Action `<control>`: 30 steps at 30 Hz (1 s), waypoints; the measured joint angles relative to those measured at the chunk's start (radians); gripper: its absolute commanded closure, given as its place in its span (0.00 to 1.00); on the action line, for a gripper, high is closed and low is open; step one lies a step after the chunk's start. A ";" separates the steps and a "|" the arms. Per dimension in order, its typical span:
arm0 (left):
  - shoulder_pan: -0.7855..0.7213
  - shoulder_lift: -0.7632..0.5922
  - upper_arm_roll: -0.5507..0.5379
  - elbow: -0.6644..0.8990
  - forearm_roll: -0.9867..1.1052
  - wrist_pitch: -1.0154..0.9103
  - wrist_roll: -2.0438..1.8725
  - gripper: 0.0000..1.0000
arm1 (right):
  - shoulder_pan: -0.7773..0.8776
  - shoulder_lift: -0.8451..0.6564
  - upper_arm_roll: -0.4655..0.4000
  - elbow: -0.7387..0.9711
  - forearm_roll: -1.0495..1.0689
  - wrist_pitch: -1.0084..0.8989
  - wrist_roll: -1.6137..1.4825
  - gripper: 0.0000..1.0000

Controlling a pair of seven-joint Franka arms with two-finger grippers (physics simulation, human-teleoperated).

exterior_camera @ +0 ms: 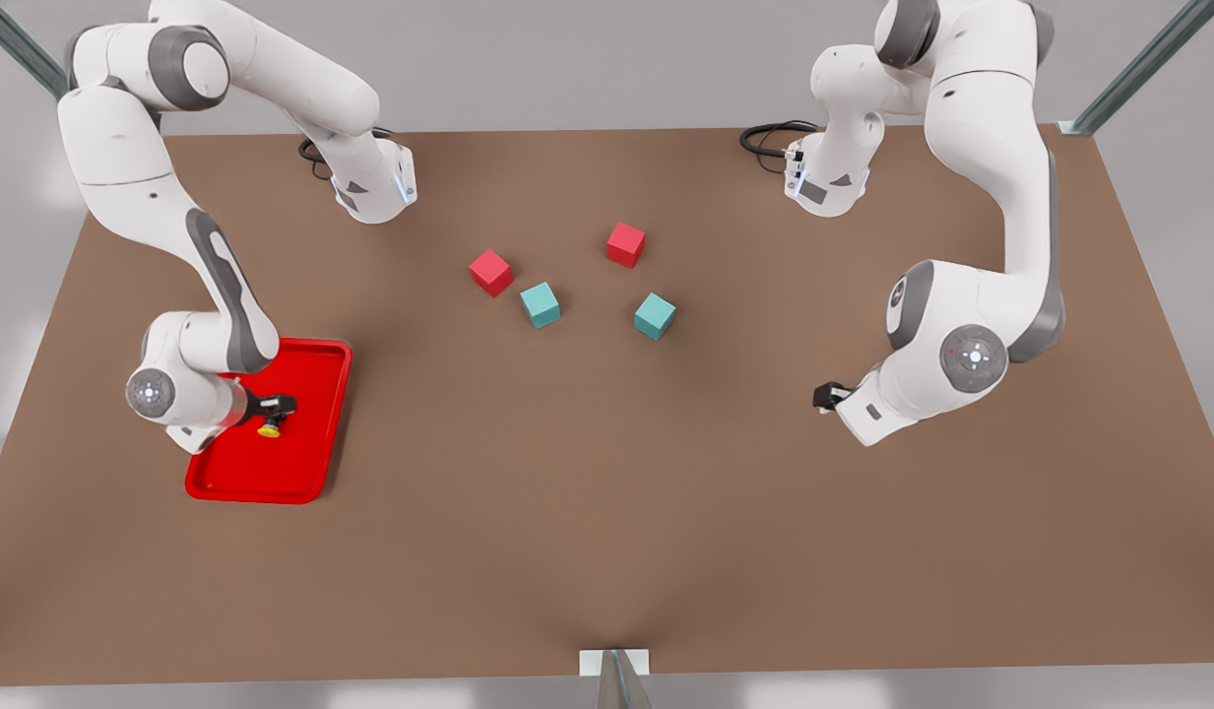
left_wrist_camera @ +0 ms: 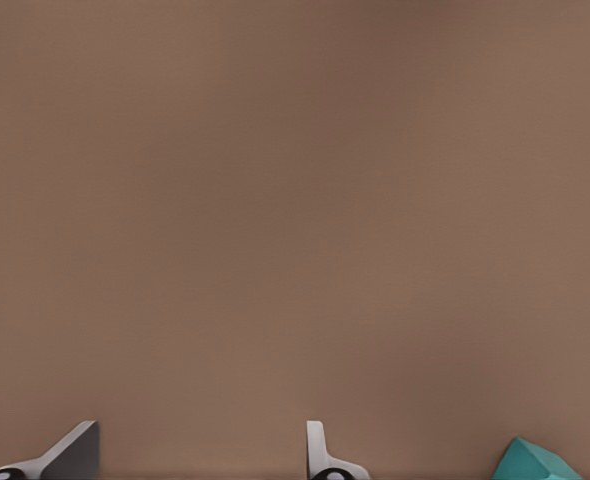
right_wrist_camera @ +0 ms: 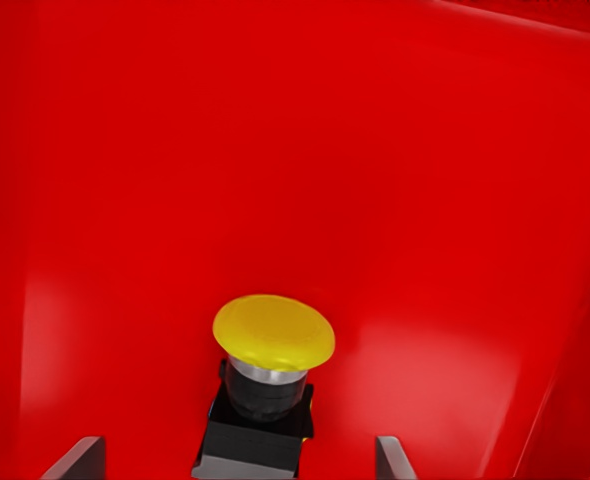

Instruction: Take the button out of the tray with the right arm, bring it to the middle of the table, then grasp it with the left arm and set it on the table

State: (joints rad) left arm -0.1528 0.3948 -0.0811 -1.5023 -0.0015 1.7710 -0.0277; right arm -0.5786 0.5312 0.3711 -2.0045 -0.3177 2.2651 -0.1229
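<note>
A: Button [right_wrist_camera: 273,352] first: sitting in the tray [exterior_camera: 311,463], yellow cap toward the tray's open floor, dark base toward the right claw [right_wrist_camera: 240,462]

B: Held yet?

A: Not by the look of it. Right claw spread wide, one finger [right_wrist_camera: 78,458] on each side of the base with red floor showing in both gaps, gripping nothing. In the front view, right claw [exterior_camera: 275,410] low inside the tray on that view's left, just above the yellow cap [exterior_camera: 269,429]

B: So which step?

A: Judged as the very first one, reaching in for the pick; nothing lifted, nothing carried. Next move calls for squeezing in on the boxy base (flat sides, likely a surer hold than the rounded cap), then rising straight up to clear the raised rim before heading for the middle of the surface [exterior_camera: 607,512]

B: And the other side?

A: Left claw [exterior_camera: 825,396] waiting over bare brown surface on the front view's right, well apart from the tray. Fingers parted and empty in its wrist view, left claw [left_wrist_camera: 200,455] with a teal cube [left_wrist_camera: 535,462] at the edge. Two red cubes and two teal ones clustered mid-surface, e.g. red cube [exterior_camera: 490,272], worth avoiding at the handover
</note>
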 measured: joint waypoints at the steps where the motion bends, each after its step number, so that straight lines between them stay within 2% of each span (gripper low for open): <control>1: -0.001 0.003 0.000 0.000 0.001 0.002 -0.001 0.00 | -0.002 0.006 0.000 0.001 -0.001 0.009 0.002 0.00; 18: -0.001 0.022 0.000 -0.007 0.004 0.011 -0.009 0.00 | -0.017 -0.004 0.000 -0.041 -0.014 0.096 0.027 0.00; 24: -0.001 0.027 0.000 -0.008 0.004 0.011 -0.010 0.00 | -0.014 0.004 0.000 -0.053 -0.016 0.122 0.031 0.24; 28: -0.001 0.032 0.000 -0.008 0.004 0.011 -0.011 0.00 | -0.016 0.005 0.000 -0.053 -0.017 0.131 0.034 0.29; 30: 0.000 0.033 0.000 -0.008 0.004 0.011 -0.011 0.00 | -0.016 0.005 0.000 -0.053 -0.017 0.134 0.035 0.37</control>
State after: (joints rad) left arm -0.1528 0.4278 -0.0812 -1.5099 0.0021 1.7817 -0.0385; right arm -0.5946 0.5362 0.3710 -2.0574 -0.3345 2.3988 -0.0882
